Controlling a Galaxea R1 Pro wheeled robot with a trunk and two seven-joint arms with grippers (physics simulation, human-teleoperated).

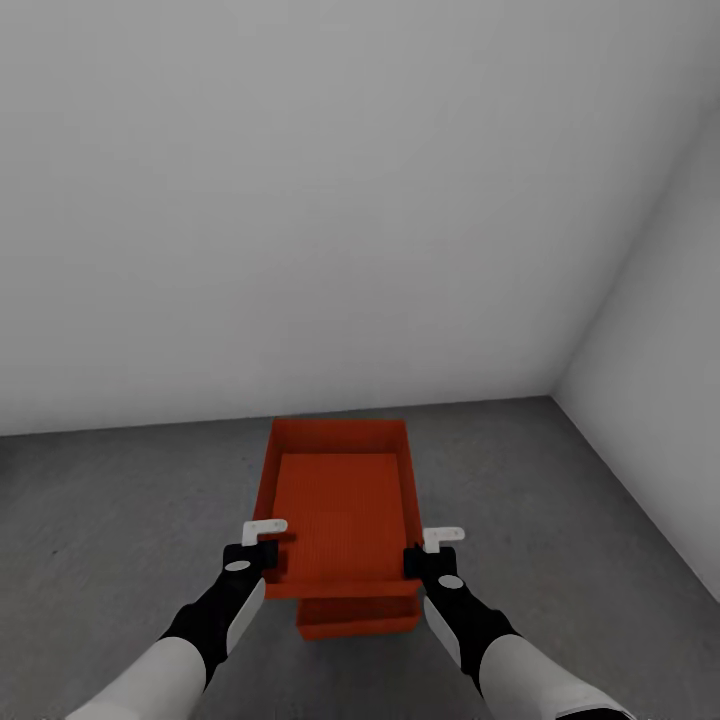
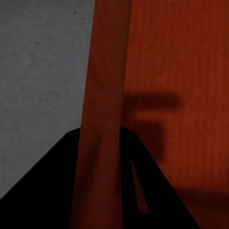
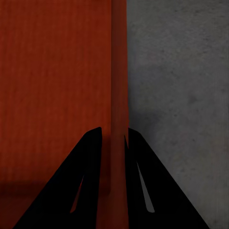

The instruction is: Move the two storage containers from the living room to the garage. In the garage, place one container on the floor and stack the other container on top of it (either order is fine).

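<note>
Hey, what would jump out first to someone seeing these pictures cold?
The orange-red upper container, held by its side walls between the left gripper and the right gripper, against the dull grey floor. Beneath its near end pokes out the lower container, away from the pale wall.

The robot has 2 arms of matching build. Each forearm is a smooth white rounded shell that narrows toward a matte black wrist section, where a white panel runs along the inner side. On top of each black wrist sits a small pale grey oval marking. The black left gripper [image 1: 265, 548] carries a flat white bracket with small dark holes at its tip, and the black right gripper [image 1: 420, 553] carries the same kind of bracket. In both wrist views, the fingers [image 3: 88, 176] appear as plain black tapering wedges with narrow slits.
</note>
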